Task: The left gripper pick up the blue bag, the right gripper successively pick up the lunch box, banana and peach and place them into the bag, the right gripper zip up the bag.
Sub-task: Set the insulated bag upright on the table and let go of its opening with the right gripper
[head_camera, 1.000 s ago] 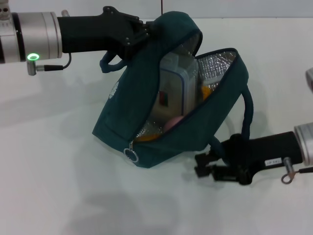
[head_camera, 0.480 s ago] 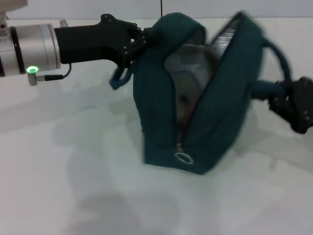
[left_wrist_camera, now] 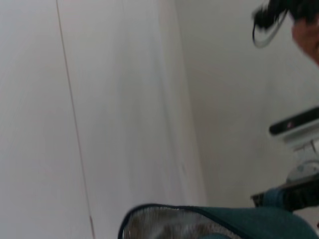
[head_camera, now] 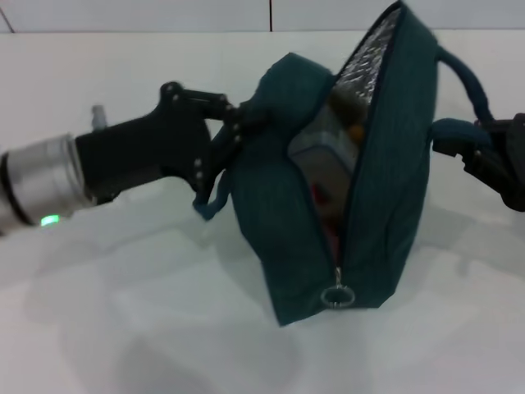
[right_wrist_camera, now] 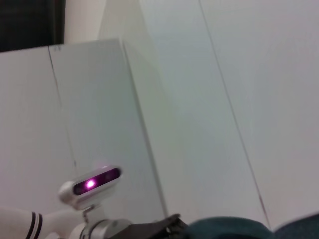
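Note:
The blue bag (head_camera: 295, 238) stands tilted on the white table, its top gaping and the foil lining (head_camera: 369, 57) showing. My left gripper (head_camera: 244, 121) is shut on the bag's left top edge. At the right edge of the head view, my right gripper (head_camera: 492, 160) holds the bag's right handle (head_camera: 453, 134) up. Inside the opening I see the lunch box (head_camera: 316, 146) and an orange-yellow bit of the banana (head_camera: 355, 130). A reddish patch (head_camera: 321, 195) shows lower down; I cannot tell whether it is the peach. The zipper ring pull (head_camera: 336, 296) hangs at the bag's near lower end.
White table (head_camera: 123, 328) all around the bag. The left wrist view shows the bag's rim (left_wrist_camera: 164, 211) and a pale wall. In the right wrist view the bag's fabric (right_wrist_camera: 224, 230) lies along the bottom and the left arm's wrist camera (right_wrist_camera: 92, 184) glows purple.
The right gripper rose from the table at the bag's lower right to the upper right, lifting the handle. The bag swung from lying open to nearly upright. The left arm shifted at about the same height.

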